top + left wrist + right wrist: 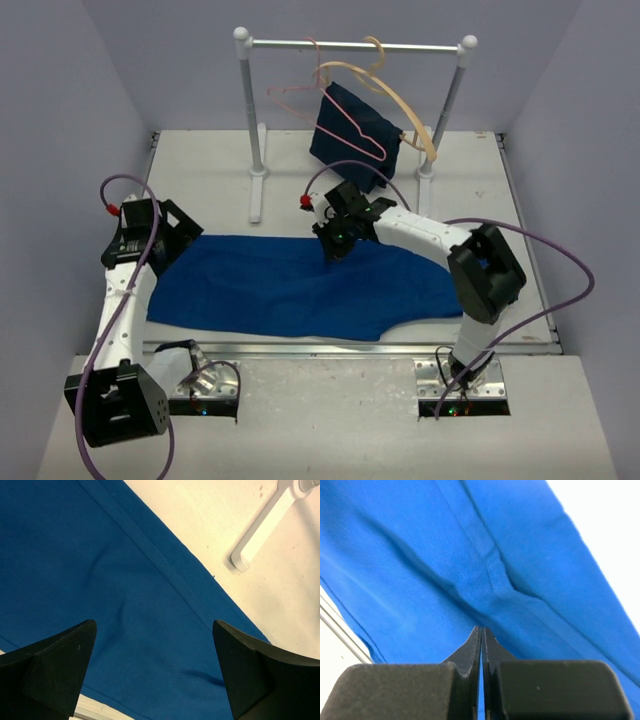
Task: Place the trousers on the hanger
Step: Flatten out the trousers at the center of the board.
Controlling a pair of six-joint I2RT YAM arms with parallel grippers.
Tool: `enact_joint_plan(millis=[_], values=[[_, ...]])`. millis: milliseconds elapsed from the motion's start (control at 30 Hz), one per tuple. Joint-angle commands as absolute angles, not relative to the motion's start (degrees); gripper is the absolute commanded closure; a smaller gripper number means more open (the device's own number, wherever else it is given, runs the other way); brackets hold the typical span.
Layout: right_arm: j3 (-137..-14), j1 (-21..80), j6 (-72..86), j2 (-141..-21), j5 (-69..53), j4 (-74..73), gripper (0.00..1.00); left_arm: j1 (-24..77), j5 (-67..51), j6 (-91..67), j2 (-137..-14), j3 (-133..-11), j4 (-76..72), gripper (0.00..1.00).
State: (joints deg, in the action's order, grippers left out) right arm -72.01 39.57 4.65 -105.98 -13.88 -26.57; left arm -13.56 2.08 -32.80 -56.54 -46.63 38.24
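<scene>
Right gripper [481, 636] is shut but empty just above the trousers [280, 290], which lie spread flat on the table [520, 210]; left gripper [155, 630] hangs wide open over their edge. The trousers are not hung yet: the hanger [290, 88] is on the rail [420, 46], well apart.

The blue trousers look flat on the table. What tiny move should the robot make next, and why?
Probably lower the left gripper and close it on the trousers. It hangs open over the cloth near its edge, while the right gripper is shut but empty above a puckered fold. Once both arms are holding, the cloth could likely be lifted evenly.
</scene>
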Motion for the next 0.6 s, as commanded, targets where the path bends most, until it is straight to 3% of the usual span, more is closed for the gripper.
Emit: enact_joint_plan(millis=[0,100,133,233,267,500,567], values=[[-69.1,39.8,5.1,-98.2,-8.5,-17.7,1.0,-13.1,-1.5,-32.8,-58.5,-46.0,32.5,0.0],[-69.8,39.7,4.5,-98.4,-7.1,-16.6,1.0,-12.1,-1.2,-33.4,-60.5,-46.4,31.0,0.0],[-70.9,39.7,4.2,-99.5,-7.4,-17.6,0.96,-11.5,-1.1,-33.5,-61.6,-46.6,30.5,0.0],[-76.0,39.6,2.6,-106.2,-10.2,-22.9,0.52,-9.5,-1.2,-33.9,-64.7,-47.4,30.5,0.0],[-77.2,39.6,2.2,-108.3,-11.2,-25.0,0.49,-8.7,-0.9,-34.2,-64.9,-47.4,30.4,0.0],[-81.1,39.6,0.6,-117.8,-15.6,-29.8,0.45,-7.6,-0.3,-33.5,-64.0,-47.4,30.6,0.0],[-81.1,39.6,0.5,-118.3,-17.5,-30.1,0.5,-7.6,-0.3,-33.2,-64.0,-47.3,30.7,0.0]])
